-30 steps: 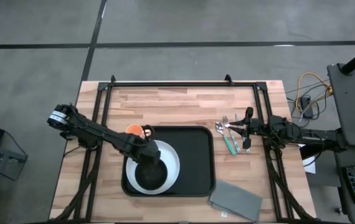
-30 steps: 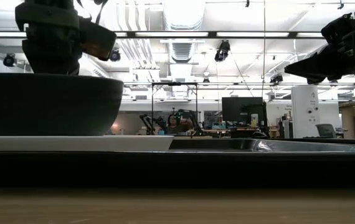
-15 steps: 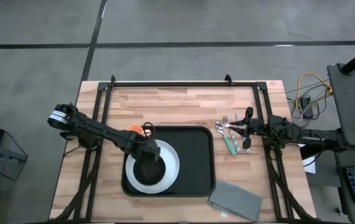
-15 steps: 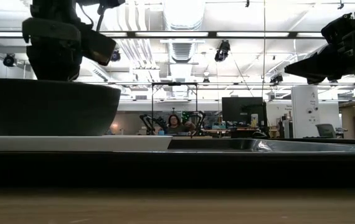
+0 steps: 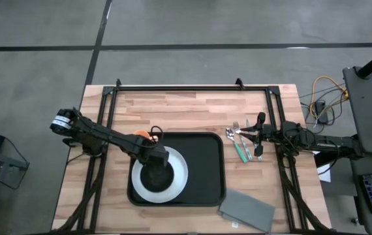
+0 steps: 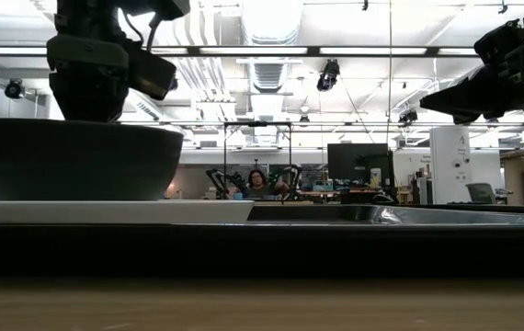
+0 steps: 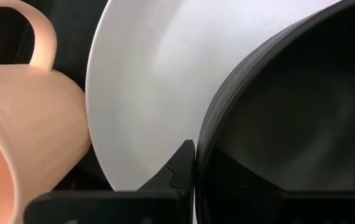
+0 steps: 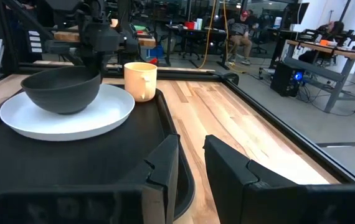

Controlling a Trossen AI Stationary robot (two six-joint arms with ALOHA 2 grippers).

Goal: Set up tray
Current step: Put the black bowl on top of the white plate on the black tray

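Note:
The black tray [image 5: 205, 171] lies mid-table. A white plate [image 5: 178, 171] rests flat on the tray's left half, and a black bowl [image 5: 156, 179] stands on the plate [image 8: 112, 109]. My left gripper [image 5: 154, 163] points down over the bowl's far rim and is shut on it. An orange mug [image 5: 140, 136] stands upright at the tray's far left corner, beside the plate [image 7: 146, 81]. My right gripper [image 8: 191, 149] hovers level near the table's right edge, pointing left, a narrow gap between its fingers with nothing in it. My left gripper pinches the bowl's rim [image 7: 210, 146] on its far side. One finger [image 7: 179, 169] is outside the wall, and the other is inside the bowl, lost against its dark interior. The fingers come from above, pointing down. The bowl stands upright, its base on the plate [image 6: 106, 210].
A fork, a knife and a spoon with a green handle [image 5: 241, 146] lie on the wood just right of the tray, under my right gripper. A folded grey napkin [image 5: 247, 210] lies at the near right corner. The black frame rails [image 5: 186, 88] run along the table's far and side edges.
My left gripper has moved a little toward the table's far edge, still shut on the bowl. The bowl has slid on the plate a little toward the far side, to about its middle. The plate has stayed where it was.

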